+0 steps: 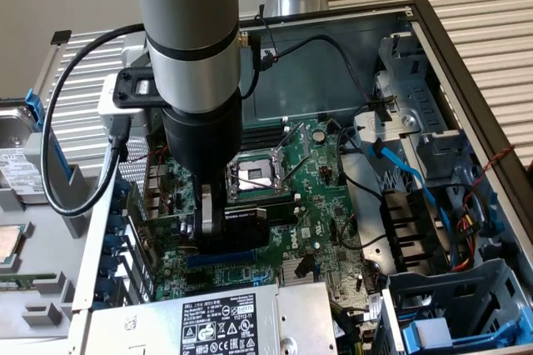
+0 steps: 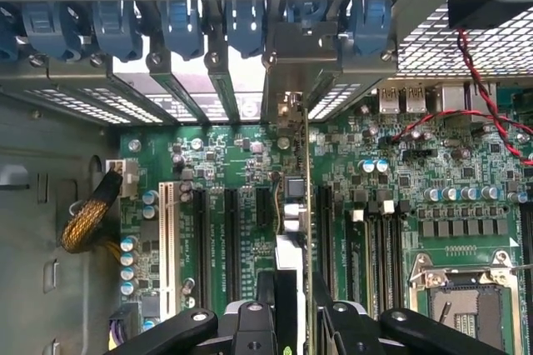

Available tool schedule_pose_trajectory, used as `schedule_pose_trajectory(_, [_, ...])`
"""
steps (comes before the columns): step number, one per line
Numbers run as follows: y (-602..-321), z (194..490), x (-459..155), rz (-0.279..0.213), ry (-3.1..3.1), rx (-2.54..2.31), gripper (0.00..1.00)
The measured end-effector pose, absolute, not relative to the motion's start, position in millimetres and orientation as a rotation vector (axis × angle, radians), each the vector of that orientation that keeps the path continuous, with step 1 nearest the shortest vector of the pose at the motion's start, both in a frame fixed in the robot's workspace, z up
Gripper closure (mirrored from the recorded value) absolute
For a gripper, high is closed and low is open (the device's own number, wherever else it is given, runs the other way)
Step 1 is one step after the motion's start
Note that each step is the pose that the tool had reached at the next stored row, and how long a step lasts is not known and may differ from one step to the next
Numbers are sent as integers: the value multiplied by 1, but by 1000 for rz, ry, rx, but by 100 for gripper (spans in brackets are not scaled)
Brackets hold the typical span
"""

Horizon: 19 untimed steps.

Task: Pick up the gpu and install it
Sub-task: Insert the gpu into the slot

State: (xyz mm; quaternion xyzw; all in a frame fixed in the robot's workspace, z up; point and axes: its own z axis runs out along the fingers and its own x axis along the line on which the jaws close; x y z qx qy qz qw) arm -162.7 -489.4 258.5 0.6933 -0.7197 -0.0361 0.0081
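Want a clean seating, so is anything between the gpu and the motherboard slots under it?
Nothing visible does. The gripper holds the gpu edge-on above the motherboard's slots, and no cable crosses there. The red and black wires lie off to one side, over the rear ports.

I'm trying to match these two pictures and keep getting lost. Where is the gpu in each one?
Exterior view: the gpu is held in the gripper, low over the motherboard, just in front of the CPU socket.
Wrist view: the gpu is seen edge-on, running from the gripper towards the blue latches.
Shared landmark: the CPU socket.
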Motion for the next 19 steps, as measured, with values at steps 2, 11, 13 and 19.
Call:
schedule_pose_trajectory(2, [-489, 258, -163, -113, -2252, 2165, 73])
schedule_pose_trajectory(11, [-489, 258, -163, -97, -2258, 2133, 73])
schedule_pose_trajectory(13, [-489, 258, -163, -93, -2259, 2129, 73])
schedule_pose_trajectory(19, [-490, 259, -162, -93, -2265, 2122, 73])
